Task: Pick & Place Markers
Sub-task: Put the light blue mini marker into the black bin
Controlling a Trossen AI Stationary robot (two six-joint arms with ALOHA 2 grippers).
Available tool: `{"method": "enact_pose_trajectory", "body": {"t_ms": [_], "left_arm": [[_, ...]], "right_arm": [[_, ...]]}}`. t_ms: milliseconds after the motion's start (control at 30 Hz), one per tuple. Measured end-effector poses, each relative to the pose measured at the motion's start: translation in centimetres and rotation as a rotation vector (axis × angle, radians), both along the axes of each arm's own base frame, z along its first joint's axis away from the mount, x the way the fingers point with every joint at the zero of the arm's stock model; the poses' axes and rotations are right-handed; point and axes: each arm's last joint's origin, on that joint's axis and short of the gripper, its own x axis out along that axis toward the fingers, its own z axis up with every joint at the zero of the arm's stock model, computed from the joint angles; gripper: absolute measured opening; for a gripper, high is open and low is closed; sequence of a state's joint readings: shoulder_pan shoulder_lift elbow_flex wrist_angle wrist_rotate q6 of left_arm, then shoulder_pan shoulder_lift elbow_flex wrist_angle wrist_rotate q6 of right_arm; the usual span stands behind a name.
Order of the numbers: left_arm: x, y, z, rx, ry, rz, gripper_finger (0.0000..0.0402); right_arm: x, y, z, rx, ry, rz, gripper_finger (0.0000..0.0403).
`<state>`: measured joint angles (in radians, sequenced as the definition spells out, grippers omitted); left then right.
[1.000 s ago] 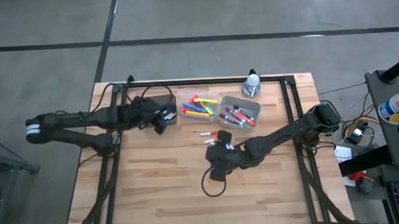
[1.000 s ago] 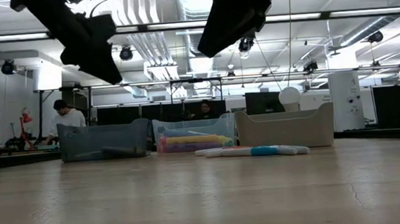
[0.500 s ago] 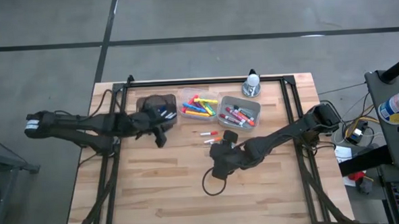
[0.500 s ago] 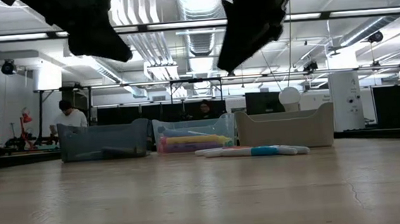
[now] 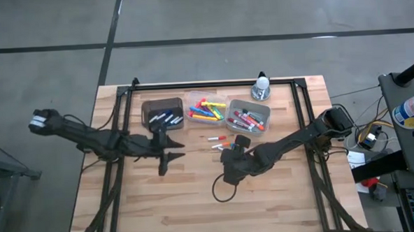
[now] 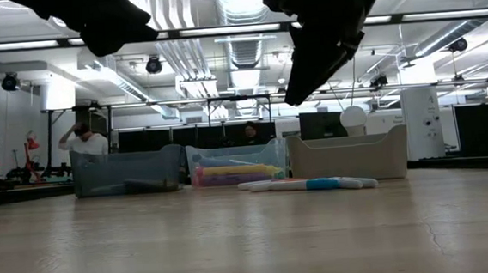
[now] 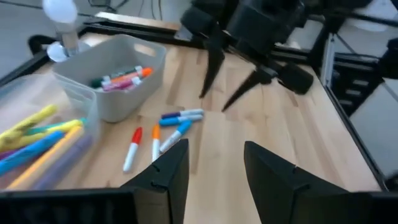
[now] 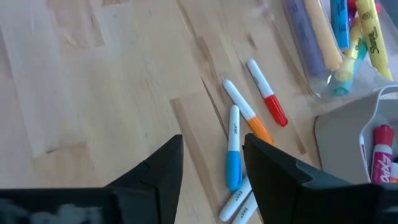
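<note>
Several loose markers [image 5: 216, 143] lie flat on the wood near the bins; they have white bodies with red, orange and blue caps [image 8: 234, 154], and they also show in the left wrist view [image 7: 157, 135]. A dark bin [image 5: 160, 111] holds white markers, a clear bin [image 5: 205, 110] holds neon ones, and a grey bin [image 5: 248, 117] holds mixed ones. My left gripper [image 5: 168, 162] hovers open over bare wood left of the loose markers, with nothing between its fingers [image 7: 214, 168]. My right gripper [image 5: 227, 157] hangs open just on the near side of the loose markers [image 8: 211, 167].
A small lamp with a white bulb [image 5: 262, 86] stands behind the grey bin. A black cable loop [image 5: 223, 189] hangs from the wrist of the right arm. A black frame rail [image 5: 212, 84] runs along the far edge. Bare wood fills the near half of the table.
My left gripper has drawn back from over the dark bin toward the table's near edge and now hovers over bare wood. The white markers in the dark bin have come into view. The loose markers have not moved.
</note>
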<state>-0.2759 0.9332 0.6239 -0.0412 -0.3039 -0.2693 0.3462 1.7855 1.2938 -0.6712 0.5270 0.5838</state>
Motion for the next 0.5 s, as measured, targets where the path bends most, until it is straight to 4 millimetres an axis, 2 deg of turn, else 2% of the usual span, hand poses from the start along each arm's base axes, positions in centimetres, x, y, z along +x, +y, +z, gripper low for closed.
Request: {"method": "enact_pose_trajectory", "body": {"t_ms": [333, 500], "left_arm": [[-0.1, -0.4, -3.0, -0.071, 0.030, 0.009, 0.0147], [-0.2, -0.5, -3.3, -0.096, -0.046, 0.001, 0.0147]], "right_arm": [[0.0, 0.0, 0.0, 0.001, -0.004, 0.001, 0.0142], [0.0, 0.0, 0.0, 0.001, -0.004, 0.001, 0.0134]]}}
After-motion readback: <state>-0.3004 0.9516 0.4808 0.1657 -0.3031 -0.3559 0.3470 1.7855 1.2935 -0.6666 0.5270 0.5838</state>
